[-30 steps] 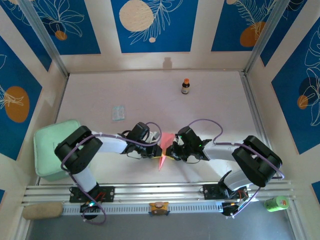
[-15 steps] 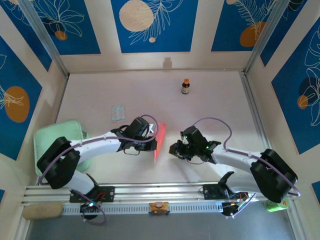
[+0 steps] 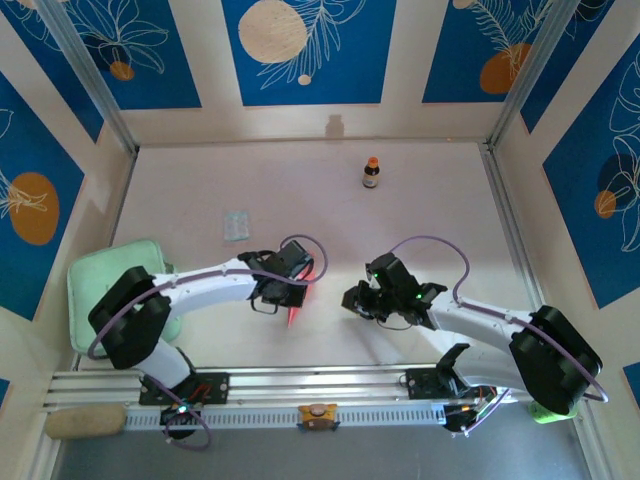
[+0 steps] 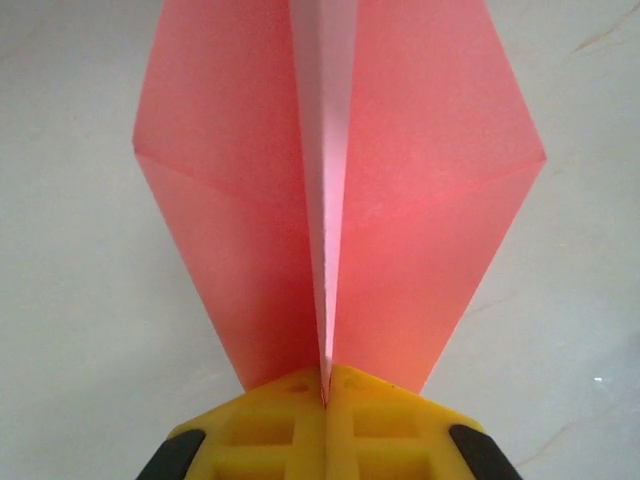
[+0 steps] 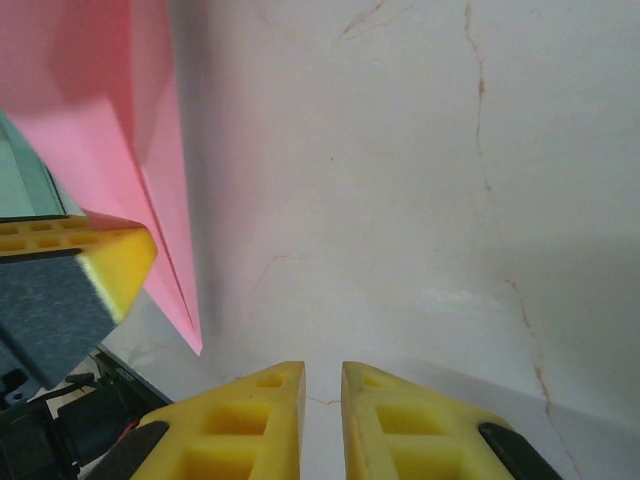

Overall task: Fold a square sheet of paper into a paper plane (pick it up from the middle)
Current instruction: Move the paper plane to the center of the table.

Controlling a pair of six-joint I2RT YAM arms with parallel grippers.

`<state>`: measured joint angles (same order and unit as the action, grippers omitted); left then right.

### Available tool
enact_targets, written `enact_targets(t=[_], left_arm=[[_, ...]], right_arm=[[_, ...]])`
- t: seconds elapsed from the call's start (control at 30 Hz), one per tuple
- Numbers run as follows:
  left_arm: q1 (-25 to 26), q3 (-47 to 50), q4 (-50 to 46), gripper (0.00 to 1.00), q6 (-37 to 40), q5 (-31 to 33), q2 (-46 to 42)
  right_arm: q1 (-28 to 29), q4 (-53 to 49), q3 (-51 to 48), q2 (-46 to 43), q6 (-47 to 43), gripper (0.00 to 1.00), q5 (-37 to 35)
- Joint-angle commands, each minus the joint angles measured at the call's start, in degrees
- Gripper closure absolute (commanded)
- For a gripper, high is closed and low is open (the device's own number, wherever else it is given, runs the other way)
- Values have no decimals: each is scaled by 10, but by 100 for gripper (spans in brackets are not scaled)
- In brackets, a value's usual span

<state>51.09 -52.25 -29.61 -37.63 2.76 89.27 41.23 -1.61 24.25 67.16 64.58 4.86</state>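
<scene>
The square sheet of paper stands folded into a slim salmon-pink paper plane (image 4: 230, 200) with a centre crease. My left gripper (image 4: 325, 385) is shut on its folded spine, and the two wings spread away from the yellow fingers. From above, the paper plane (image 3: 308, 272) juts from the left gripper (image 3: 292, 288) just left of the table's middle, its tip (image 3: 293, 318) pointing toward the near edge. My right gripper (image 3: 352, 298) hovers a short way to its right. Its jaws (image 5: 322, 385) stand slightly open with nothing between them, and the paper plane (image 5: 110, 130) hangs at the upper left.
A small brown bottle (image 3: 371, 172) stands at the back. A pale bluish packet (image 3: 236, 224) lies back left. A mint-green container (image 3: 100, 290) sits at the left edge. Bare white table (image 3: 430, 220) stretches behind the right arm.
The right gripper has come off the paper and drawn back to the right with its jaws slightly parted. The left gripper has carried the plane a little left.
</scene>
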Motion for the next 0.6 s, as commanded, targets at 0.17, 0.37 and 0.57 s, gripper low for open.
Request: enact_targets(t=[0.17, 0.37, 0.57], left_arm=[[9, -10, -18, 96, -23, 17, 21], [9, -12, -14, 94, -24, 13, 26], [10, -14, -12, 91, -22, 8, 29]], right_arm=[[0, 0, -9, -5, 5, 82, -4], [0, 5, -13, -4, 7, 82, -3], [0, 9, -18, -2, 9, 82, -4]])
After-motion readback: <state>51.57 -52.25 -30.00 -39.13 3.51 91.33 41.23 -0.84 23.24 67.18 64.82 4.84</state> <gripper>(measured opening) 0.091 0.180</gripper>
